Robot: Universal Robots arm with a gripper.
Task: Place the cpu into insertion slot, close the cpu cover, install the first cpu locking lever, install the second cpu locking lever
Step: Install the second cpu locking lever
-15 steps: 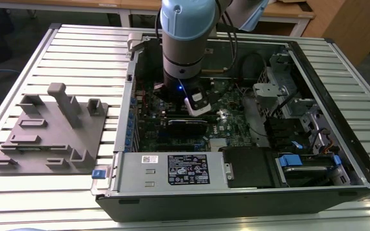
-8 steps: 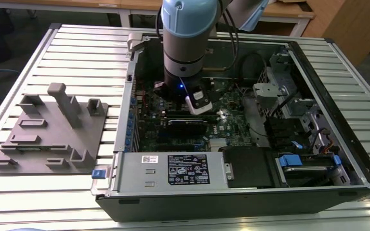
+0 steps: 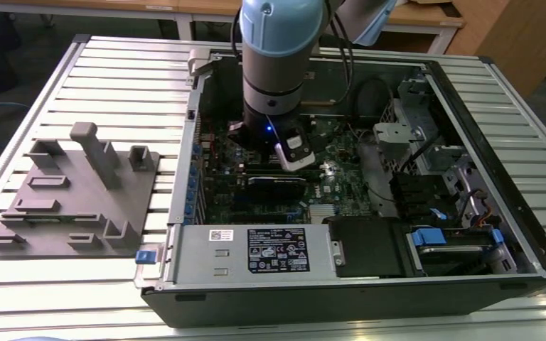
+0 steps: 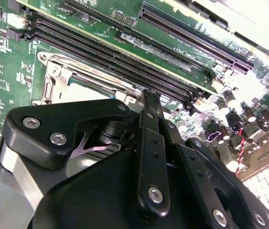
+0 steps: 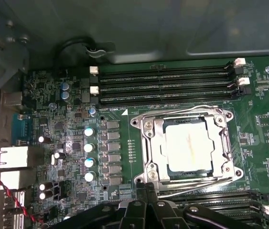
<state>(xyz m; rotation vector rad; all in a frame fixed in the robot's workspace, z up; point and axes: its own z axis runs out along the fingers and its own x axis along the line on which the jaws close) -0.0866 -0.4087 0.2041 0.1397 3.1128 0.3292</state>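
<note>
In the first wrist view the cpu [image 5: 189, 145], a pale silver square, lies flat in the insertion slot [image 5: 144, 167] on the green board. The cpu cover [image 5: 156, 143], a silvery frame, lies down around it. Thin wire levers run along two sides of the socket. My gripper [image 5: 145, 187] is shut with nothing between its fingers, its tip at the socket's edge. In the second wrist view the gripper [image 4: 151, 95] points just past the socket [image 4: 53, 78], beside the memory slots. In the exterior view the arm [image 3: 271, 71] reaches straight down into the open computer case.
Long black memory slots [image 5: 165, 86] flank the socket on two sides. A grey labelled power-supply box [image 3: 254, 249] sits at the case's near edge. Drive bays and cables [image 3: 425, 170] are on the exterior view's right. A grey fixture plate [image 3: 74, 199] lies outside the case.
</note>
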